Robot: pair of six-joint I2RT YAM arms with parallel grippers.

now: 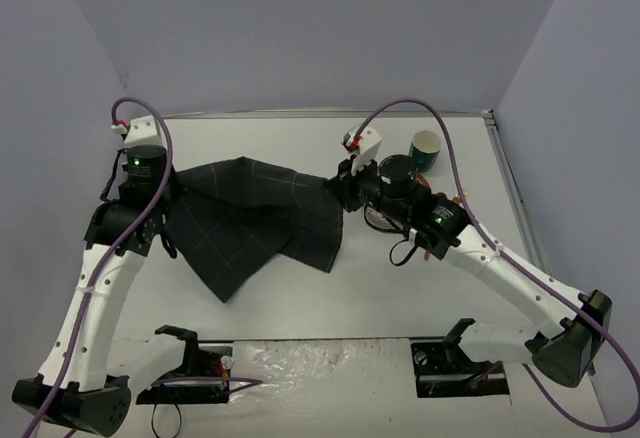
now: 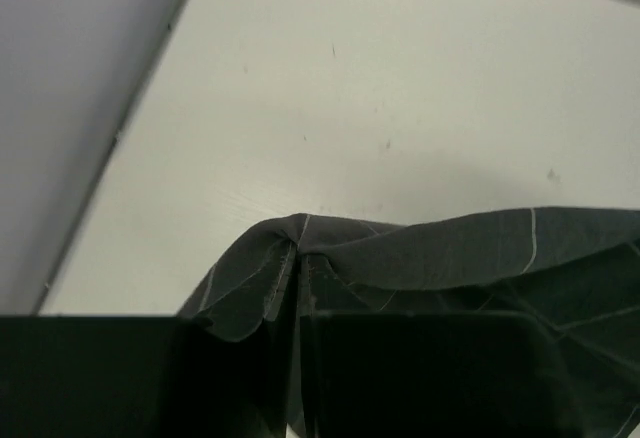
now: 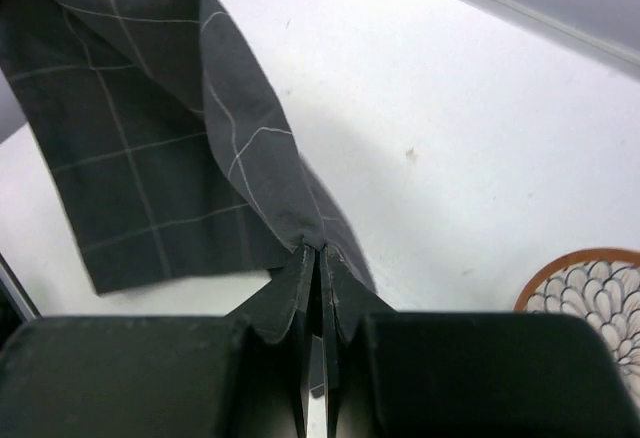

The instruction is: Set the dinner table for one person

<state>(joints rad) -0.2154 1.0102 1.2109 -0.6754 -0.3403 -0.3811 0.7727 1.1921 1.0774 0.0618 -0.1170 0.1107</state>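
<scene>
Left jaws, right jaws both clamped on neighbouring corners of dark checked cloth mat (image 1: 255, 220), slung between them, sagging onto white table (image 1: 335, 303) beneath. Table: rigid, fixed, no grasp needed. Mat likely light, limp; corners best hold. Patterned plate (image 3: 590, 293) beside right jaws.

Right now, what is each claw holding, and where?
Both pinch the checked cloth mat: left claw at its left end, right claw at its right end.
</scene>
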